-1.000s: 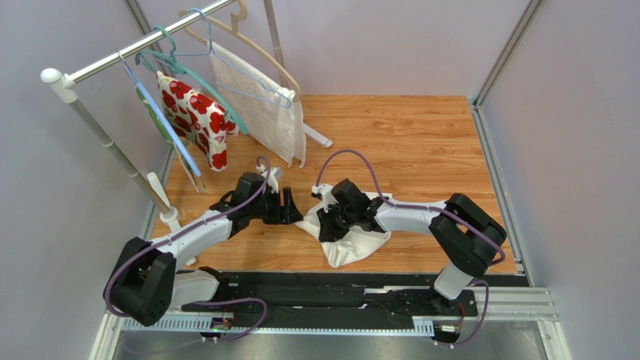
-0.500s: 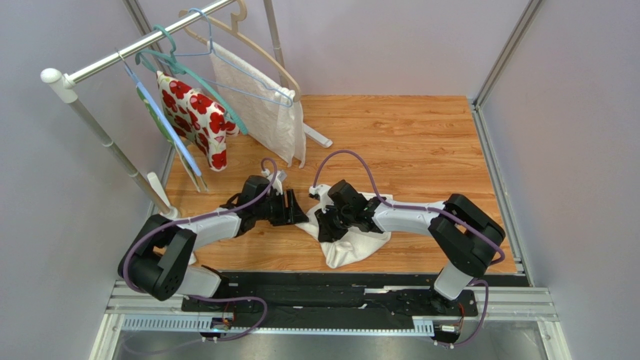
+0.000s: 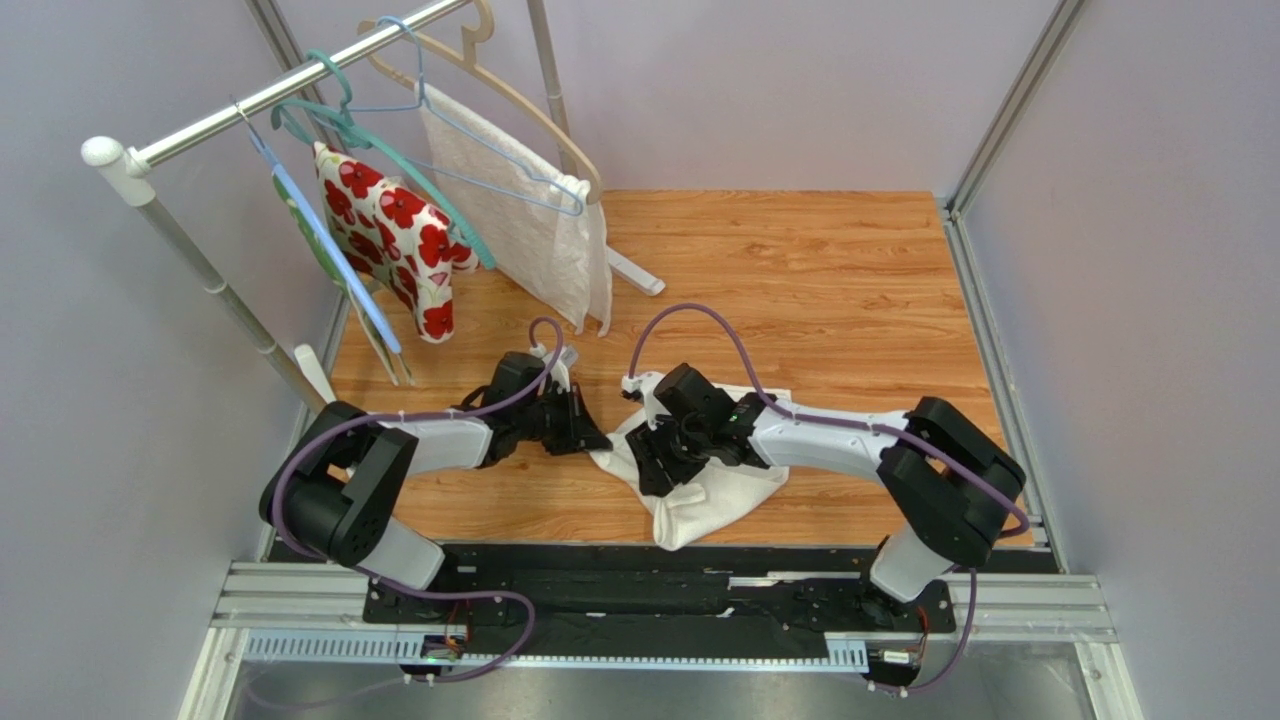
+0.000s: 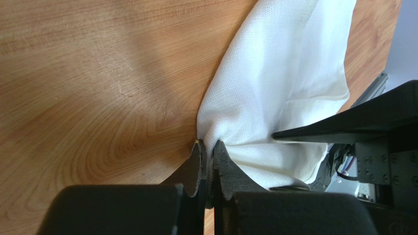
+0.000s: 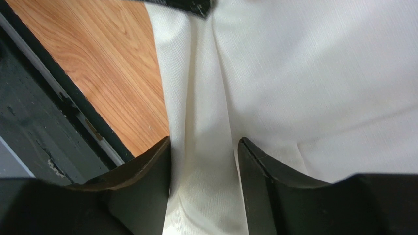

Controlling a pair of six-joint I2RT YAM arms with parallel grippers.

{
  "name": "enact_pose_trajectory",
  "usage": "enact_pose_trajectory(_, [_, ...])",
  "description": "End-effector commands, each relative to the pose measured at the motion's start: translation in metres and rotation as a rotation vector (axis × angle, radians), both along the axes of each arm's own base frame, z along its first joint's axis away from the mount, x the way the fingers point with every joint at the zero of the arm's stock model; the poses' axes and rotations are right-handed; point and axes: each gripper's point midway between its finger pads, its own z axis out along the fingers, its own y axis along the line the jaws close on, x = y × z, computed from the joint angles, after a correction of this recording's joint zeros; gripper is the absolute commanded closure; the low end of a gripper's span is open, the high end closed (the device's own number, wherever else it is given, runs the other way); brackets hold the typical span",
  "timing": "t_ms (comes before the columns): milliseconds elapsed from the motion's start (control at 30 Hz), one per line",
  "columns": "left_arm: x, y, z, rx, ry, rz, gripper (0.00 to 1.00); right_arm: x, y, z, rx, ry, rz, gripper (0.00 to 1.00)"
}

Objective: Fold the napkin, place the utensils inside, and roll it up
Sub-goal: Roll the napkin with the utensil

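Note:
The off-white napkin (image 3: pixel 709 489) lies crumpled on the wooden table (image 3: pixel 842 300), just ahead of the near edge. My left gripper (image 3: pixel 592 434) reaches in from the left and is shut on the napkin's left corner; in the left wrist view its jaws (image 4: pixel 208 146) pinch the cloth (image 4: pixel 274 73) at the tips. My right gripper (image 3: pixel 663 456) sits low over the middle of the napkin. Its fingers (image 5: pixel 147 171) stand apart around (image 5: pixel 203 152), and a loose ridge of the napkin (image 5: pixel 319 73) runs between them. The utensils are out of view.
A clothes rack (image 3: pixel 226 300) stands at the back left with hangers, a red-flowered cloth (image 3: pixel 394 233) and a textured white cloth (image 3: pixel 519 203). The black base rail (image 3: pixel 676 578) runs along the near edge, close to the napkin. Grey walls enclose the table.
My left gripper slid right to the napkin's left corner and shut on it. My right gripper's jaws opened over the cloth and the arm shifted slightly right.

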Motion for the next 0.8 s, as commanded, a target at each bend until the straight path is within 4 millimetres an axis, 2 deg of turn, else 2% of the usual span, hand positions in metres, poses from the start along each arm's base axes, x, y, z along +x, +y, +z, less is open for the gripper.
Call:
enact_pose_trajectory(0, [-0.003,-0.002,0.0,0.006,-0.027,-0.052,1.0,0.007,-0.015,0.038,-0.032,-0.037,-0.109,0.44])
enact_pose_trajectory(33, [-0.003,-0.002,0.0,0.007,-0.031,-0.054,1.0,0.006,-0.019,0.049,-0.031,-0.044,-0.126,0.43])
enact_pose_trajectory(167, [-0.005,0.0,0.0,0.016,-0.035,-0.069,1.0,0.003,-0.034,0.056,-0.05,-0.005,-0.232,0.41])
enact_pose_trajectory(267, [-0.005,0.0,0.002,0.018,-0.044,-0.075,1.0,-0.001,-0.051,0.045,-0.078,0.088,-0.329,0.4])
enact_pose_trajectory(467, [-0.003,0.0,0.009,0.023,-0.069,-0.085,1.0,-0.011,-0.066,0.033,-0.055,0.25,-0.447,0.4])
enact_pose_trajectory(500, [-0.002,0.0,0.01,0.023,-0.074,-0.086,1.0,-0.015,-0.071,0.024,-0.071,0.271,-0.458,0.4])
enact_pose_trajectory(600, [-0.002,0.0,0.012,0.023,-0.084,-0.089,1.0,-0.016,-0.079,0.008,-0.077,0.323,-0.507,0.4])
enact_pose_trajectory(767, [-0.002,0.001,0.015,0.026,-0.096,-0.091,1.0,-0.002,-0.094,-0.016,-0.125,0.303,-0.572,0.4])
